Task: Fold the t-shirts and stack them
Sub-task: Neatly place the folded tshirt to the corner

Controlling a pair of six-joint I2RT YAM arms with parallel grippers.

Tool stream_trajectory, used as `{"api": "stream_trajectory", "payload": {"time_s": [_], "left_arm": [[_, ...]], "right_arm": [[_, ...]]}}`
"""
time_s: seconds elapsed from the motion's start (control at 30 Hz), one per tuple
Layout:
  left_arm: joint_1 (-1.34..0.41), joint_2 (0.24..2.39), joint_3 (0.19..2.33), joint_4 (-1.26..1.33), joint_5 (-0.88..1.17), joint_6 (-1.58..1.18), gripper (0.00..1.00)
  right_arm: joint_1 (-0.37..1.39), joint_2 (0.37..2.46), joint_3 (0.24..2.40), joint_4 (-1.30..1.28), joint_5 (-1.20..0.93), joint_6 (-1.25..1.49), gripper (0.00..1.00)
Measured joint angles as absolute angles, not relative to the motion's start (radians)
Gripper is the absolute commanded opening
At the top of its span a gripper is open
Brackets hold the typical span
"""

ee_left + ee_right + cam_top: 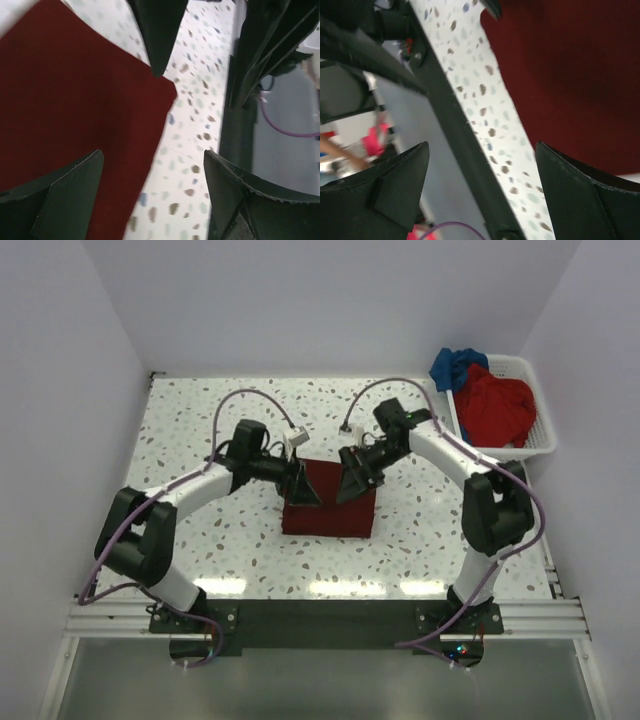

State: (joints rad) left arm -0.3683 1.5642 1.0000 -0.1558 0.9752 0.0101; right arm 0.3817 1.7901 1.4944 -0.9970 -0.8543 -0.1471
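My left gripper (pixel 303 487) and right gripper (pixel 352 483) stand open and empty over the folded dark maroon cloth t-shirt (pixel 330 518); I should rise vertically, snagging no fold.

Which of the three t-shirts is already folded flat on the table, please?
The dark maroon t-shirt: it lies as a neat rectangle on the table, while the red t-shirt and blue t-shirt sit crumpled in the white basket.

Matt cloth maroon t-shirt (pixel 330 512), glossy speckled table (pixel 200 425)

part of the blue shirt (pixel 453 364) out of sight under the red shirt (pixel 495 405) in the basket (pixel 512 364)
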Motion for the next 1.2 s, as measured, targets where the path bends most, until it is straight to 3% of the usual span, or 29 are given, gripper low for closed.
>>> {"api": "stream_trajectory", "payload": {"time_s": [0.27,0.5,0.8,0.9,1.0,1.07,1.2], "left_arm": [[-0.407,1.825,0.842,-0.009,1.054,-0.218,0.85],[-0.292,1.948,0.859,-0.015,1.244,-0.245,0.84],[-0.215,1.925,0.854,-0.076,1.246,-0.205,0.83],[-0.21,1.797,0.835,-0.144,1.116,-0.131,0.83],[-0.255,1.57,0.845,-0.205,0.839,-0.058,0.89],[-0.355,1.408,0.894,-0.221,0.608,-0.017,0.89],[-0.606,1.346,0.98,-0.215,0.376,0.011,1.0]], "right_arm": [[0.468,1.997,1.229,-0.857,-0.997,-0.029,0.88],[0.348,2.123,1.253,-0.973,-1.102,-0.153,0.87],[0.303,2.096,1.274,-1.105,-1.044,-0.252,0.9],[0.295,2.022,1.316,-1.154,-0.972,-0.276,0.93],[0.287,1.895,1.396,-1.163,-0.916,-0.271,0.96],[0.284,1.794,1.444,-1.142,-0.865,-0.248,0.99],[0.273,1.627,1.471,-1.087,-0.741,-0.19,0.99]]}}
